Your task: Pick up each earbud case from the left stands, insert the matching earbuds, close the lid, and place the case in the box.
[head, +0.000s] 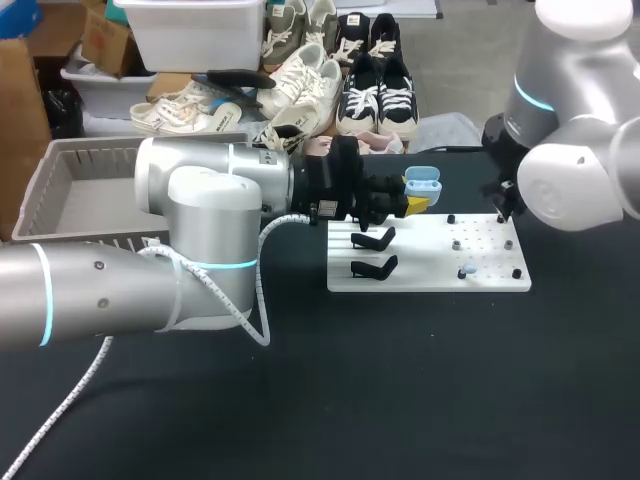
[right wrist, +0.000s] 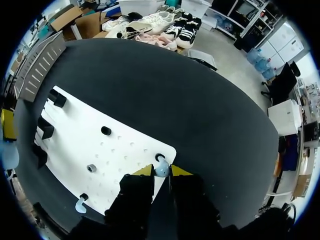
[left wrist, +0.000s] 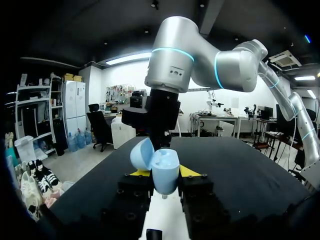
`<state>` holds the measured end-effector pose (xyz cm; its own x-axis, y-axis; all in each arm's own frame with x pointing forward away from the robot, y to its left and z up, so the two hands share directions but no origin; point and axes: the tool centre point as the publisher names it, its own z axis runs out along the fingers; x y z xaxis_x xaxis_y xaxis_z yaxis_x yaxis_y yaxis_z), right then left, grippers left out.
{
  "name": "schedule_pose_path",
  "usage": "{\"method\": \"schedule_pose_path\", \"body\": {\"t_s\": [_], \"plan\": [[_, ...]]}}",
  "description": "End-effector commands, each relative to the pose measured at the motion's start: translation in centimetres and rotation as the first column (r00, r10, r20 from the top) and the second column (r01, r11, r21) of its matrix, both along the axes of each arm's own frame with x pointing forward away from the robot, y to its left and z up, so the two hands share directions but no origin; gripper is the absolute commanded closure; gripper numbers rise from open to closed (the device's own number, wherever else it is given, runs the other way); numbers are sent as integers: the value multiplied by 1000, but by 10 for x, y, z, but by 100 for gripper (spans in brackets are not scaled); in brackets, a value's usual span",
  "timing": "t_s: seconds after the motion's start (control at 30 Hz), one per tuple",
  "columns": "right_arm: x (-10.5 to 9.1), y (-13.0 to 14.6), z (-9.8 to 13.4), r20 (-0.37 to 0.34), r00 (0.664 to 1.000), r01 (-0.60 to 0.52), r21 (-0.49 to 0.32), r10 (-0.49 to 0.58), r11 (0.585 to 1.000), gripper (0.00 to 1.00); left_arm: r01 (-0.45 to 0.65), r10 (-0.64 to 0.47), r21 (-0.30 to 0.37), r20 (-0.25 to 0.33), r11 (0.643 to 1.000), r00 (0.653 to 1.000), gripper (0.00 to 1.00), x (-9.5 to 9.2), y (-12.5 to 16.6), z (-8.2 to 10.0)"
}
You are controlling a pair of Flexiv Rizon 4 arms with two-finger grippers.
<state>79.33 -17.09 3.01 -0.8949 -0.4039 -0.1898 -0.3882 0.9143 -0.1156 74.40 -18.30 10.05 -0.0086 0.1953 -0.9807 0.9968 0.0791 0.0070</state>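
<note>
My left gripper (left wrist: 164, 173) is shut on a light blue earbud case (left wrist: 161, 170) with its lid open, held upright above the far edge of the white pegboard (left wrist: 161, 220). The head view shows that case (head: 422, 183) above the board's far edge (head: 430, 262), past two black stands (head: 372, 240). My right gripper (right wrist: 161, 171) is down at the board's corner (right wrist: 125, 145), its yellow tips closed on either side of a light blue earbud (right wrist: 161, 171). A second earbud (right wrist: 80, 204) lies near the board's other edge, also visible from the head camera (head: 467, 270).
A grey slatted box (head: 60, 190) stands at the table's left, behind my left arm. Small black and grey pegs (right wrist: 106, 130) stick up from the board. My right arm (left wrist: 200, 55) hangs over the board ahead of the left gripper.
</note>
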Motion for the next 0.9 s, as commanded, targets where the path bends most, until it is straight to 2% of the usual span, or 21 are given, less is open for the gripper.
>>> {"method": "schedule_pose_path", "body": {"t_s": [0.03, 0.23, 0.37, 0.9], "plan": [[-10, 0, 18, 11, 1000, 3, -7, -3, 1000, 100, -4, 4, -3, 2, 1000, 1000, 100, -1, 0, 0], [-20, 6, 36, 18, 1000, -19, 0, 19, 1000, 100, -4, 4, -3, 2, 1000, 1000, 100, -1, 0, 0], [-30, 12, 48, 3, 998, -58, 42, 58, 997, 100, -4, 4, -3, 2, 1000, 1000, 100, -1, 0, 0], [-30, 12, 48, 3, 998, -58, 42, 58, 997, 100, -4, 4, -3, 2, 1000, 1000, 100, -1, 0, 0]]}}
